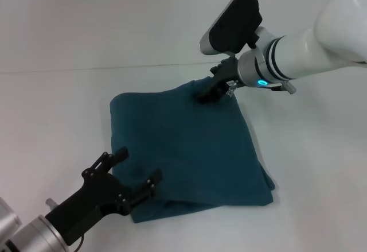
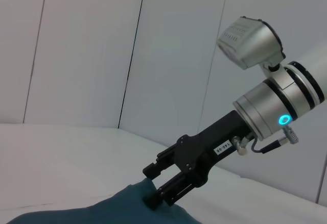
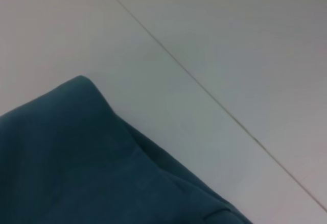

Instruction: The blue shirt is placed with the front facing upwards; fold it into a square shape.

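Teal cloth, the shirt [image 1: 189, 148], lies folded into a rough square in the middle of the white counter [image 1: 57, 91], plain side up with no lettering showing. Its edges are fairly straight, though the near right corner shows loose layers peeking out.

On the left, the left end effector [image 1: 135, 171] sits low at the shirt's near left corner. Its fingers are spread apart over the cloth and seem to hold nothing; whether a fingertip touches the fabric I cannot tell.

At the middle, the top layer lies mostly flat with soft wrinkles.

On the right, the right end effector [image 1: 207, 94] reaches down to the far right corner of the shirt. In the left wrist view its fingers [image 2: 153, 199] are spread apart at the cloth's raised corner, not pinching the fabric, which peaks up a little there. The right wrist view shows only that corner of the shirt [image 3: 76, 168] and bare counter beyond.

By my judgement the folding is nearly done: the square shape is there. What looks left is setting down or tugging straight the far corner, and perhaps tidying the untidy near right corner.
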